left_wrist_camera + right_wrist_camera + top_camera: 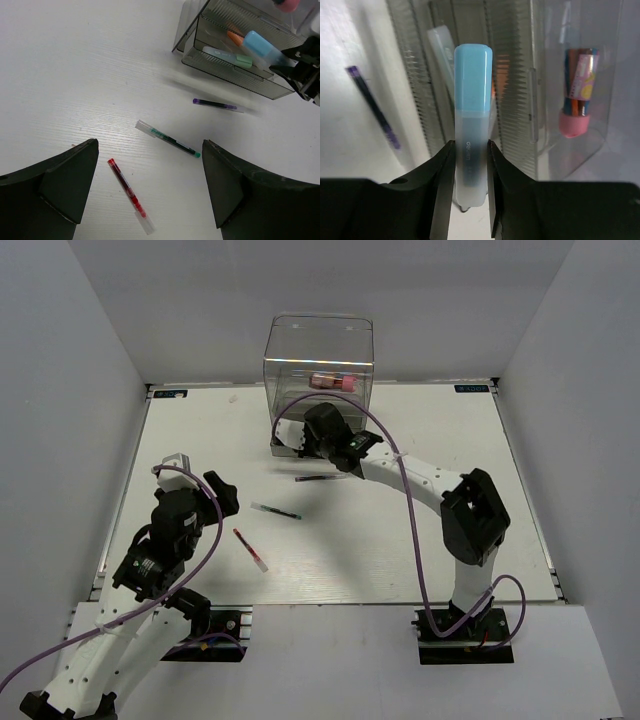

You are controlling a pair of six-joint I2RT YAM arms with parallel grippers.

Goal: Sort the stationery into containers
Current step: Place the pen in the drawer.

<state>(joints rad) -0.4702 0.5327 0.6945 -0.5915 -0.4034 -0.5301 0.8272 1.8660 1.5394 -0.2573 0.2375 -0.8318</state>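
A light blue marker (472, 125) is clamped in the right gripper (471, 150) at the open drawer (235, 80), where a pale green marker (227, 56) is stowed. A purple pen (215, 104), green pen (170, 140) and red-white pen (127, 192) are left. The left gripper (150, 185) is spread apart.

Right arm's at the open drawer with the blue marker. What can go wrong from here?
1. The right gripper pinches the light blue marker near one end, so it may tip on release and land across the drawer rim.
2. The pale green marker and orange marker already lie inside; the blue one may stack on them and jam the drawer.
3. The purple pen lies just before the drawer; the retreating arm may sweep it.
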